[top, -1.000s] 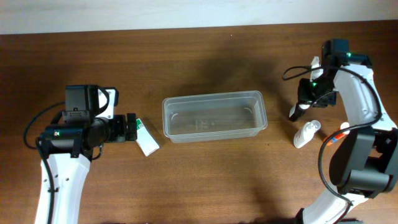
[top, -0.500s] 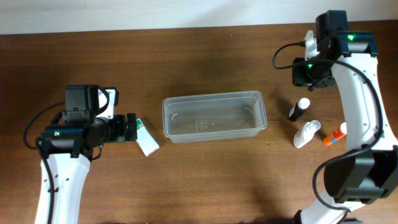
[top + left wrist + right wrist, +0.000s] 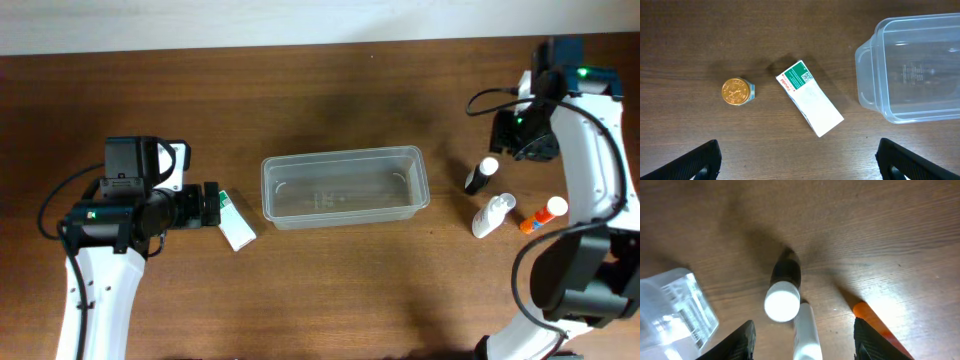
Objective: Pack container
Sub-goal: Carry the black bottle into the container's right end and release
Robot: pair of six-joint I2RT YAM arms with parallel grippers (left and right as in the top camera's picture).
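The clear plastic container (image 3: 340,155) stands at the table's centre. It also shows in the left wrist view (image 3: 866,75) and the right wrist view (image 3: 675,305). My left gripper (image 3: 800,161) is open and empty above a white and green box (image 3: 810,97), which also shows overhead (image 3: 236,226). My right gripper (image 3: 802,340) is open and empty, high over a black bottle with a white cap (image 3: 783,292). Overhead, that bottle (image 3: 481,175) stands right of the container, with a white bottle (image 3: 492,214) and an orange stick (image 3: 541,214) with a white cap standing beside it.
A small gold-lidded jar (image 3: 738,91) sits left of the box; overhead it is hidden under my left arm (image 3: 130,200). The white bottle (image 3: 807,335) and the orange stick (image 3: 872,320) stand in front of my right gripper. The table's back edge meets a white wall.
My right arm rose from close over the black bottle. The bottle stays standing. The left arm has not moved.
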